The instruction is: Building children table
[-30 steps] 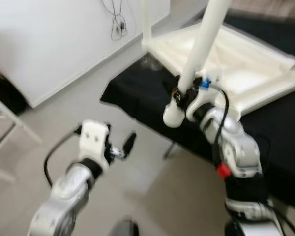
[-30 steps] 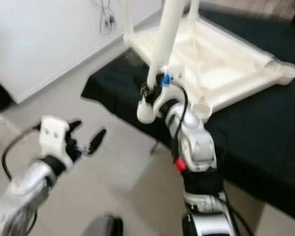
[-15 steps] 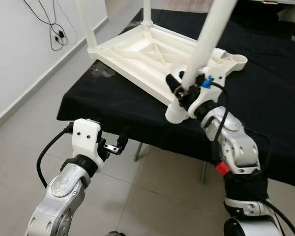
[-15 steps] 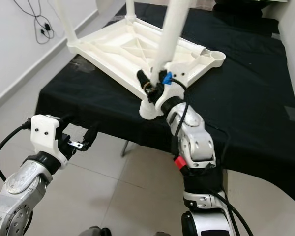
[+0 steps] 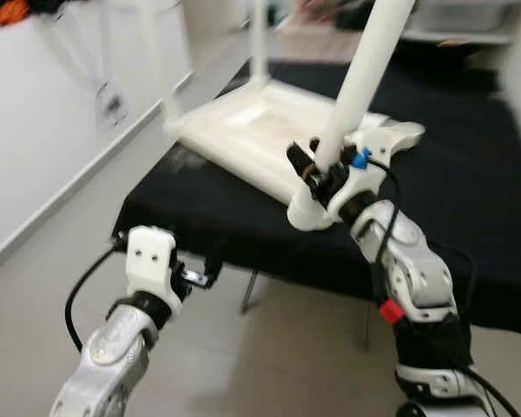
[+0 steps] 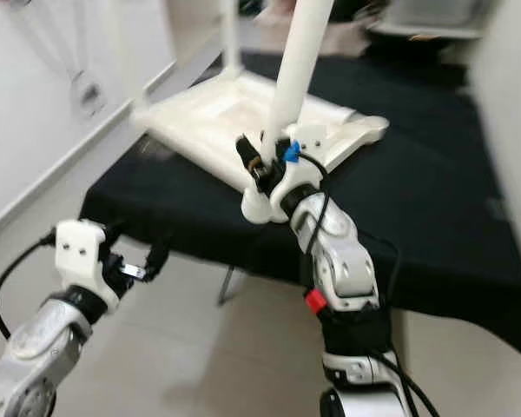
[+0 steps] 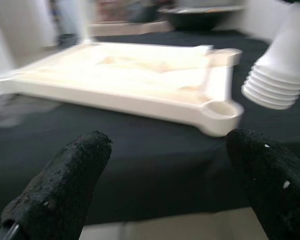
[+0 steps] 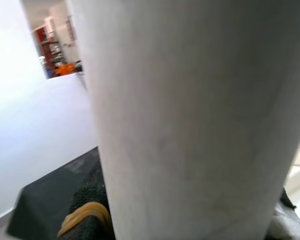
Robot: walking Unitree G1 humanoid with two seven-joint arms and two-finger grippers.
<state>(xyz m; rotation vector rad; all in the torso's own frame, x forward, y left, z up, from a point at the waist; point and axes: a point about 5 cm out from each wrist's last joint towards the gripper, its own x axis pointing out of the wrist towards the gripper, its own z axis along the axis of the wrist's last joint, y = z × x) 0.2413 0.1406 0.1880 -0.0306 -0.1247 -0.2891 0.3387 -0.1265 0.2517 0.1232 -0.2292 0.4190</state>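
Right now the right end effector (image 5: 319, 174) clenches a white table leg (image 5: 356, 82); it should line the threaded end over the upturned tabletop's (image 5: 243, 130) near corner socket (image 7: 217, 109). Left end effector (image 7: 165, 200) hangs released.

A plain indoor room, likely in a home or a test space set up like one. The floor (image 5: 278, 347) is laid in large pale tiles with thin joints. At nine to ten o'clock runs a bare white wall (image 5: 43, 130) with a low skirting line, and dark cables (image 5: 113, 102) hang down it, blurred. In the middle stands a table covered by a black cloth (image 5: 469, 217), thin metal legs (image 5: 247, 291) showing beneath. At twelve o'clock, far back, blurred shelves with coloured items (image 8: 57, 67) and a dark bowl-like shape (image 7: 205, 17) suggest storage; details cannot be told.
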